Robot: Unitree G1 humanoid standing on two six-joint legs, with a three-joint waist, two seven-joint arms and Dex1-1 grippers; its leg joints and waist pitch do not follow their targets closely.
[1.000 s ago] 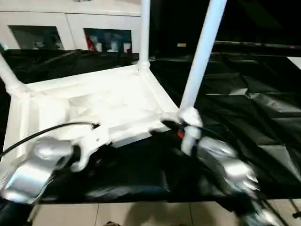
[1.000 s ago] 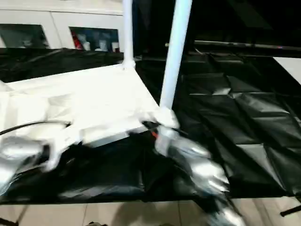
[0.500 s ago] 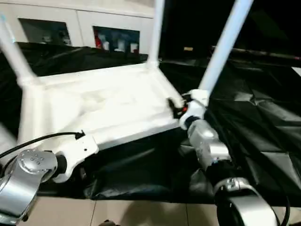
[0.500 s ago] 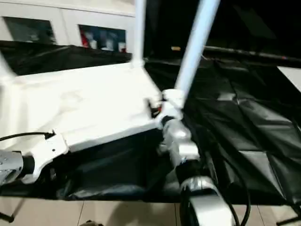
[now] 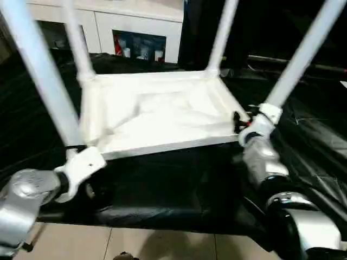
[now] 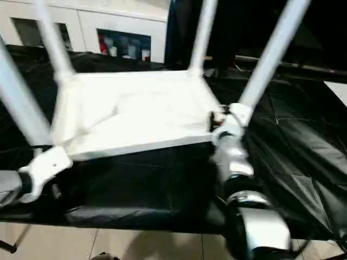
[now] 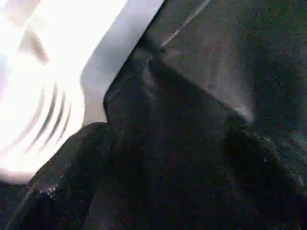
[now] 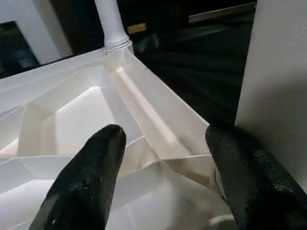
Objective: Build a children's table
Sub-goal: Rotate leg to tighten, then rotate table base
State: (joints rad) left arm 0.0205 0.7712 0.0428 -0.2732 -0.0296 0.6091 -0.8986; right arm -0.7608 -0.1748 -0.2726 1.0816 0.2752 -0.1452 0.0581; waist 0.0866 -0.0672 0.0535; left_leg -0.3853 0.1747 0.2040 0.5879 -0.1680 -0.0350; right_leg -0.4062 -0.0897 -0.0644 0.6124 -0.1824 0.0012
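On the left, the silver left forearm is ending in the left gripper, whose white housing is sitting just beside the base of the near left white tubular leg. Its jaws are hiding under that housing, and its wrist view is giving us dark blurred shapes, but the jaws are wide apart.

The white plastic children's table is lying upside down on the tabletop covered in black plastic sheeting, ribbed underside facing up. All four legs are standing in its corner sockets, and all are being cut off by the upper edge: the near left leg, the far left leg, the far right leg and the near right leg. The near edge of the table is sitting back from the sheeting's front edge, leaving a dark open strip, with pale tiled floor showing below it.

Behind, a white cabinet with glass doors is partly hidden by the legs.

On the right, the right gripper is at the near right corner. Its jaws are standing apart, the black fingers straddling the corner rim, one over the ribs, the other just beside the leg; contact is hard to make out. Open black sheeting is stretching away to the right.
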